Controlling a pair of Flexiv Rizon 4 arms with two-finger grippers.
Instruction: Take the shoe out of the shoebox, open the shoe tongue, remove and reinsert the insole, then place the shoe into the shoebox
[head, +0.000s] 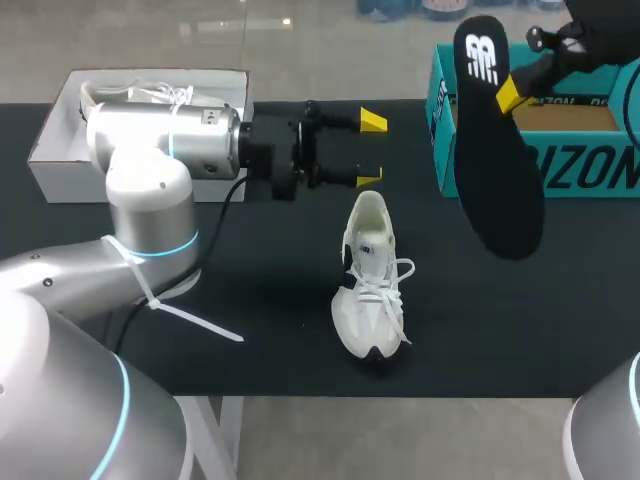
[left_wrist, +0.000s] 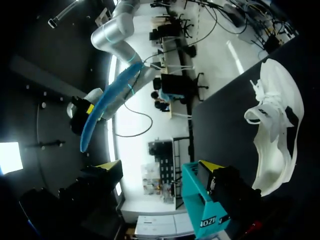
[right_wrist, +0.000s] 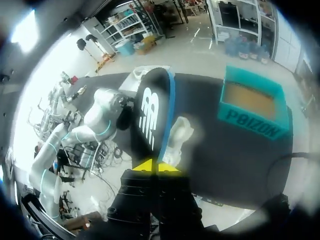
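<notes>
gripping the black insole (right_wrist: 152, 112) with the right claw (right_wrist: 156, 166), clenched on its edge, holding it up in the air near the teal box (head: 590, 165). hovering the left claw (head: 370, 150) released, fingers wide apart, just behind the white shoe (head: 372, 280). resting the shoe upright on the black desk (head: 520, 320), toe toward the near edge, well apart from the white shoebox (head: 60, 150).

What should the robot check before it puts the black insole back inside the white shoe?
1. Right gripper clamps the flat black foam insole: ok.
2. White lace-up shoe stands upright, opening up: ok.
3. Left gripper steadies the shoe: not ok, open and apart from it.
4. Shoe tongue pulled wide open: cannot tell.
5. Teal cardboard shoebox stands empty: ok.
</notes>
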